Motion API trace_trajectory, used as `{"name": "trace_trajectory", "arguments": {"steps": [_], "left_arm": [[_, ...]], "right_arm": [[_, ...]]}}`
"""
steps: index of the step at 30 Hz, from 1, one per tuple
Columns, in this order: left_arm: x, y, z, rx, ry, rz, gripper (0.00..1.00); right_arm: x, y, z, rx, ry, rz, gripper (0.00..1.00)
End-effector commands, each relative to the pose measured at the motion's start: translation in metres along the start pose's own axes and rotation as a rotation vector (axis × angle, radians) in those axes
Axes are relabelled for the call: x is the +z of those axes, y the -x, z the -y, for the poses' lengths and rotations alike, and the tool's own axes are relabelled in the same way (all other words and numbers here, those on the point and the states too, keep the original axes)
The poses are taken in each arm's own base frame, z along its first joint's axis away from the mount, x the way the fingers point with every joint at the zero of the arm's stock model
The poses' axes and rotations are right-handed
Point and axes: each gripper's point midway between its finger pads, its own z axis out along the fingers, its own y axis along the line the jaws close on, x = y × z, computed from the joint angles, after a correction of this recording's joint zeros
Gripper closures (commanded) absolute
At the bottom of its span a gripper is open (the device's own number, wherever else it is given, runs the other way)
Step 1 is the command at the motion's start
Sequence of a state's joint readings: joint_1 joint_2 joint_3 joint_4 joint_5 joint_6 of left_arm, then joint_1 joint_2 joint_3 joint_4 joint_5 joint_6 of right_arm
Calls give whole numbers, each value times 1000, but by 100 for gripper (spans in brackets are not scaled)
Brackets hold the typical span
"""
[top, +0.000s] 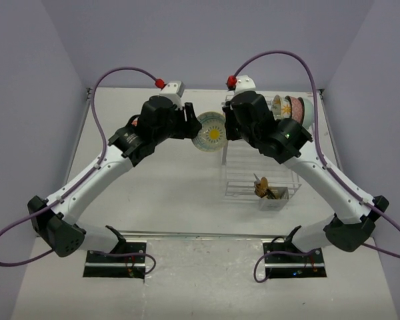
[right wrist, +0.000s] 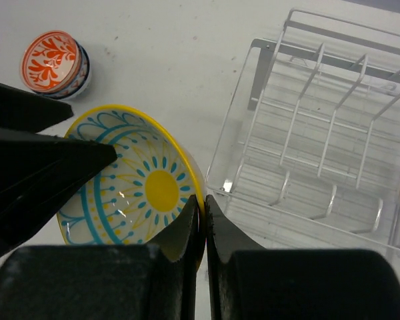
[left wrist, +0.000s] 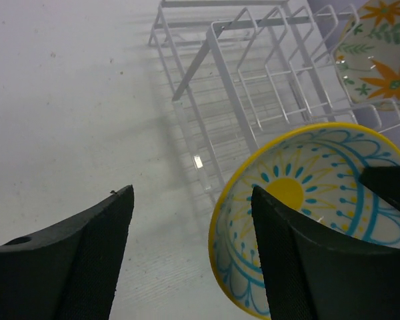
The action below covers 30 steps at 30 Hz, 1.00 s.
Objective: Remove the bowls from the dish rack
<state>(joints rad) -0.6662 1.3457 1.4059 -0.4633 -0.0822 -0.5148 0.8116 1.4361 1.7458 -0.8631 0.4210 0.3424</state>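
Note:
A yellow-rimmed bowl [top: 210, 130] with a blue and yellow sun pattern hangs in the air just left of the white wire dish rack [top: 253, 170]. My right gripper [right wrist: 204, 203] is shut on its near rim. My left gripper [left wrist: 193, 193] is open and straddles the opposite rim, one finger [left wrist: 283, 253] inside the bowl [left wrist: 320, 193] and one outside. Several bowls [top: 290, 107] stand on edge at the rack's far right end; one with orange flowers [left wrist: 380, 57] shows in the left wrist view. A red-orange bowl [right wrist: 53, 59] sits stacked on another on the table.
A small white caddy [top: 275, 197] holding cutlery hangs at the rack's near right corner. The rack's near tines [right wrist: 320, 133] hold nothing. Both arms meet over the table's far middle. Purple walls close in the back and sides.

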Motion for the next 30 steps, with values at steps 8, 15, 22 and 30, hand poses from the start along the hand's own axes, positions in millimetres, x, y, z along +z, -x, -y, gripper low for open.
{"name": "trace_trajectory", "arguments": {"steps": [8,15,22,30], "left_arm": [[3,11,-10,15,119,33,100],[10,-8,-54,13,287,18,100],[47,-67,-122,-72,329,-127,100],[102,-112,-169,-174,313,-262,100]], "right_arm": [[-19,35,-21,151,140,161,100],[-30,33,0,140,79,170,30],[-83,26,36,62,38,148,31],[-112,-7,41,31,137,123,30]]}}
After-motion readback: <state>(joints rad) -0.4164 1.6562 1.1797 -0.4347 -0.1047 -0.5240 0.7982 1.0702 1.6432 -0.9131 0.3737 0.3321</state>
